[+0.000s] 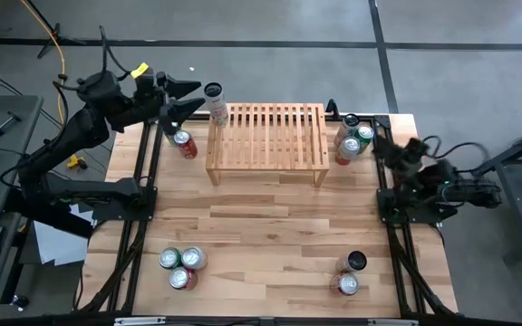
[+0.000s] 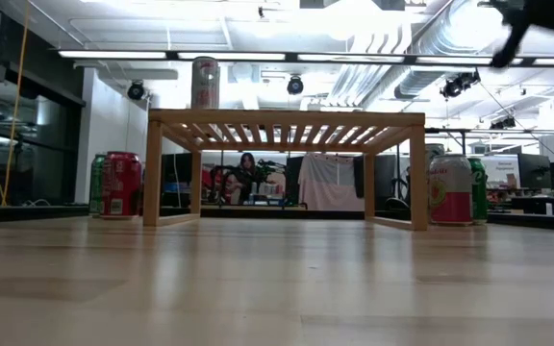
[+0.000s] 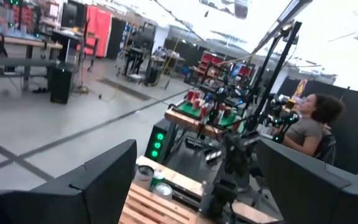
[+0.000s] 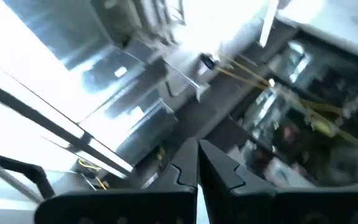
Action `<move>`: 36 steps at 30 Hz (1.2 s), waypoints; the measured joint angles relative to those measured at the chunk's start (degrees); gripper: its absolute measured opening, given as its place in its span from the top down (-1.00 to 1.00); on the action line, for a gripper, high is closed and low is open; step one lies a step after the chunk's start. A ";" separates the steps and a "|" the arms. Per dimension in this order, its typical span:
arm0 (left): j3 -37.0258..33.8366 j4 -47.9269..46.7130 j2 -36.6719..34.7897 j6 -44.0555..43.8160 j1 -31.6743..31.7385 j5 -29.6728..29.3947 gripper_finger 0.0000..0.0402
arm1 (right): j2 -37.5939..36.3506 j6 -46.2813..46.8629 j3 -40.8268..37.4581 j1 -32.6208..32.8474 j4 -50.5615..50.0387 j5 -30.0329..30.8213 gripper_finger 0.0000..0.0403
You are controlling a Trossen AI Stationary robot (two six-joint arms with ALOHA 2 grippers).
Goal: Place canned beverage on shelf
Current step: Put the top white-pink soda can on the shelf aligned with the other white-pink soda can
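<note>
My left gripper [image 1: 191,98] hangs wide open beside 1 can [image 1: 216,102] on the shelf [image 1: 266,136]. I could topple it by swinging sideways. The right gripper [image 4: 197,163] is closed, empty.

A light butcher-block table [image 1: 279,235] carries a low slatted wooden shelf [image 1: 267,138] at its twelve o'clock edge. One tall can [image 1: 216,102] stands on the shelf's slats at the ten o'clock corner. On the table itself, a red can [image 1: 185,144] sits just beside the shelf at nine o'clock, three cans [image 1: 353,138] cluster at three o'clock, three more [image 1: 181,266] group near seven o'clock, and two cans [image 1: 351,273] stand near five o'clock.
</note>
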 joint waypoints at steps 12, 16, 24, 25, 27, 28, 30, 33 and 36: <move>0.00 1.04 -0.23 1.63 0.04 -0.27 -0.61 | 27.32 -21.33 36.46 -1.95 -42.95 30.99 0.87; 0.00 0.06 -0.94 3.85 0.04 -0.28 -0.61 | 33.19 -12.23 45.23 -3.94 -61.63 37.03 0.81; 0.00 -0.83 -1.63 4.62 0.11 -0.29 -0.61 | 42.69 4.42 51.83 -11.97 -84.25 25.36 0.61; 0.00 -0.88 -1.65 4.64 0.11 -0.29 -0.61 | 43.60 5.78 51.85 -13.98 -85.41 22.20 0.54; 0.00 -0.82 -1.70 4.66 0.11 -0.29 -0.61 | 45.43 6.91 51.72 -18.39 -86.57 15.84 0.37; 0.00 -0.81 -1.70 4.66 0.11 -0.29 -0.61 | 46.41 6.83 51.70 -20.71 -86.99 13.26 0.28; -0.01 -0.87 -1.70 4.66 0.11 -0.29 -0.61 | 48.33 6.39 51.68 -25.07 -86.99 8.38 0.08; 0.00 -1.22 -1.86 4.66 0.11 -0.29 -0.61 | 51.04 4.64 51.68 -31.68 -87.18 2.04 -0.20; 0.00 -1.45 -1.92 4.56 0.11 -0.27 -0.61 | 54.01 4.68 51.68 -37.53 -88.05 -2.18 -0.40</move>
